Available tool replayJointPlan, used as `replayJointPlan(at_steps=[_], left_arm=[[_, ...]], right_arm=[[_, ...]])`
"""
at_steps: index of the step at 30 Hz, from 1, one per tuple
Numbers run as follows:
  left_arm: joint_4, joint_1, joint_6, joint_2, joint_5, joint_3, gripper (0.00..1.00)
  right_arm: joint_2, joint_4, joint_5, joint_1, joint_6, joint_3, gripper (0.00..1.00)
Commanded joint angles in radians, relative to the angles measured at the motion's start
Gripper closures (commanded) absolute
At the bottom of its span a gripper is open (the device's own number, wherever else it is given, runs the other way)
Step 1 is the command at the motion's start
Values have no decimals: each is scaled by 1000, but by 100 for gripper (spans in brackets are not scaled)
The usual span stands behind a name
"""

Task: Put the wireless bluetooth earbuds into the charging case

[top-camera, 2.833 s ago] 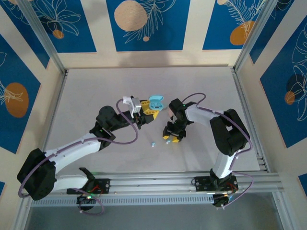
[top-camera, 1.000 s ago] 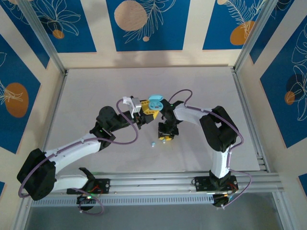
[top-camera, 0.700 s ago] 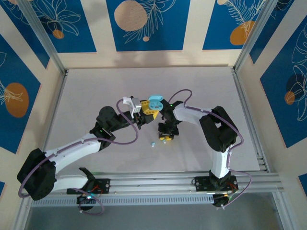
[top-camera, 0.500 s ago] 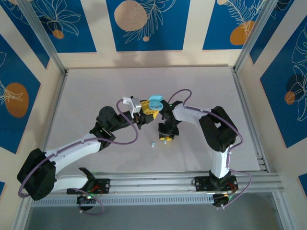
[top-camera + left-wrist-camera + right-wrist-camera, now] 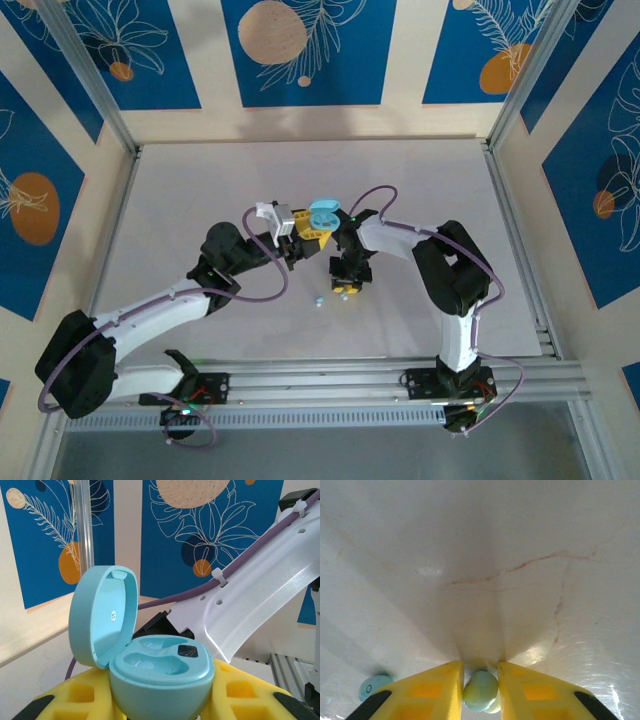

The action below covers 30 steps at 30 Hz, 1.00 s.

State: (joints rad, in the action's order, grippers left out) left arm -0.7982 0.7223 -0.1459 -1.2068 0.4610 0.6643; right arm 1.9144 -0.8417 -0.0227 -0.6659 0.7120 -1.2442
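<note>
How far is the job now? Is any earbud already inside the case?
Done: the left end effector holds the charging case with its lid open. Both wells look empty, so no earbud is in yet. In hand: the right end effector, down at the table, is closed on one earbud. Left: lift it, seat it, then fetch the second earbud lying beside it on the table.

A pale, glossy table (image 5: 300, 170) with faint reddish veins lies under bright light. Cream walls (image 5: 402, 60) carry blue panels (image 5: 340, 60) with white leaf outlines and orange discs. Aluminium posts (image 5: 86, 78) frame the corners.
</note>
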Motion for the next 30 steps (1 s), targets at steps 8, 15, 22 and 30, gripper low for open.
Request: replayJointPlan(at_steps=[8,15,22,30], left_arm=[[-26,8,38,34,-31,-21,72],[-13,8,54,44,-63,-28,72],[37,3,81,56,-100,-34,73],[47,-18,81,43,-115,-47,73]], right_arm=[[-31,-3,-11,-6,9,13,83],[-174,112,172,76,-57,92,83],[-369,402,634,254,-109,240,82],[-513,597,988,410,-85,289,82]])
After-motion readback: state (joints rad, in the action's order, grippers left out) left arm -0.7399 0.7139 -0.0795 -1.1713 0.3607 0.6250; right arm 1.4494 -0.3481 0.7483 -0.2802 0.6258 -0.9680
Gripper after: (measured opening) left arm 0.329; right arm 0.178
